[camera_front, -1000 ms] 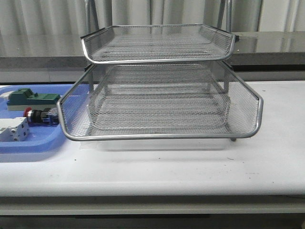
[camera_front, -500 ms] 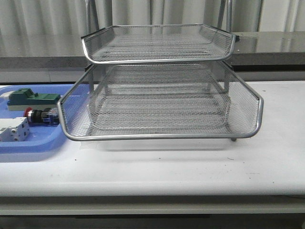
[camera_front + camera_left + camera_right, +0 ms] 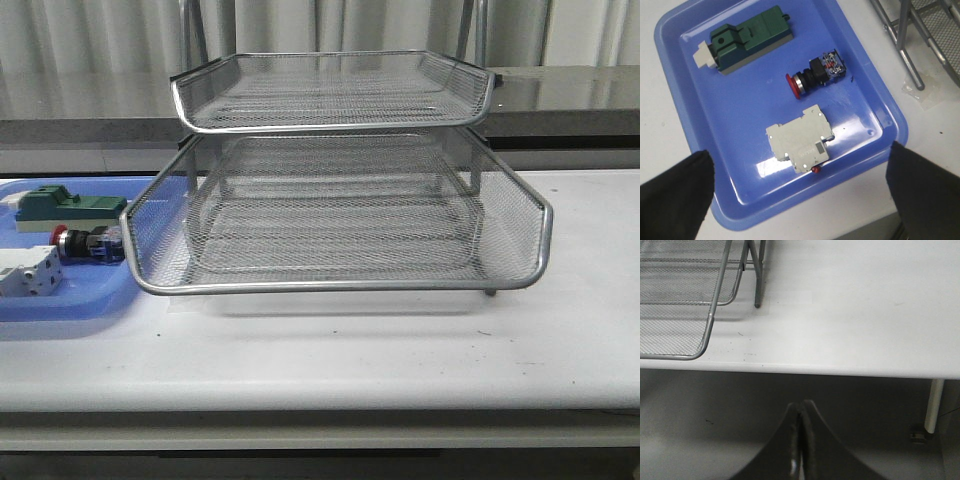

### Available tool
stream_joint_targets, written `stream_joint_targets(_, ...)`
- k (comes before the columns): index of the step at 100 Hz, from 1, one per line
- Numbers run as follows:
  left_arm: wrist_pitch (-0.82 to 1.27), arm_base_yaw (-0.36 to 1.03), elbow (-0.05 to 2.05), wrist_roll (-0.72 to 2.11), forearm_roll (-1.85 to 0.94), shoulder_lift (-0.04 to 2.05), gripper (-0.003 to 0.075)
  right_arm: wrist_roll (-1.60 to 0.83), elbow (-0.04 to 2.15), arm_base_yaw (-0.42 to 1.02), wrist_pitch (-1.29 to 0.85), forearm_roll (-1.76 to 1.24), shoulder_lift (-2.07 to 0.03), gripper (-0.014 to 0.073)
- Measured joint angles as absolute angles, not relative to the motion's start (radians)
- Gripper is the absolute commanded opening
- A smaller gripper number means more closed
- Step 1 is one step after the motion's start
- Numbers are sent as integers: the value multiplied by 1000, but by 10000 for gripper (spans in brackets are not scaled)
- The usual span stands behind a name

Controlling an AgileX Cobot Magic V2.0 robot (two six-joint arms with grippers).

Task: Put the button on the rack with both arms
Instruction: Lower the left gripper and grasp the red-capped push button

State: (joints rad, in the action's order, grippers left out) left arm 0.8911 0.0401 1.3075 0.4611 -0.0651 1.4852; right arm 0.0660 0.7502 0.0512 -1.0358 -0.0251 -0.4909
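Pale curtains and a grey ledge back a white table (image 3: 400, 350) in the front view, where the rack (image 3: 340, 215) stands in the middle with its lower tray drawn forward past the upper one. At the table's left edge lies a blue tray (image 3: 70, 300), and in it the button (image 3: 85, 243) rests on its side, red cap to the left, just beside the rack's left rim, between a green block (image 3: 65, 208) behind and a white breaker (image 3: 28, 271) in front. No arm shows in this view. From the left wrist, the left gripper (image 3: 800, 195) hangs above the blue tray (image 3: 705, 165) with its jaws wide apart, holding nothing; the button (image 3: 815, 76) lies between the green block (image 3: 747, 37) and the breaker (image 3: 800, 145), touching neither. From the right wrist, the right gripper (image 3: 801, 440) has its jaws pressed together, empty, out past the table's (image 3: 850, 315) front edge, with a corner of the rack (image 3: 690, 305) near.
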Motion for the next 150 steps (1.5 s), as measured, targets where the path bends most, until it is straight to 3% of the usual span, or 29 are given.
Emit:
stream_joint_targets(55,1065,85,1751,829,-77,1999,652,66,750,51,-1036,-25,-491,-70)
stream_joint_targets(150,987,132,1820,947,-17,2240,652,66,750,51,-1036,-25,-491,-70)
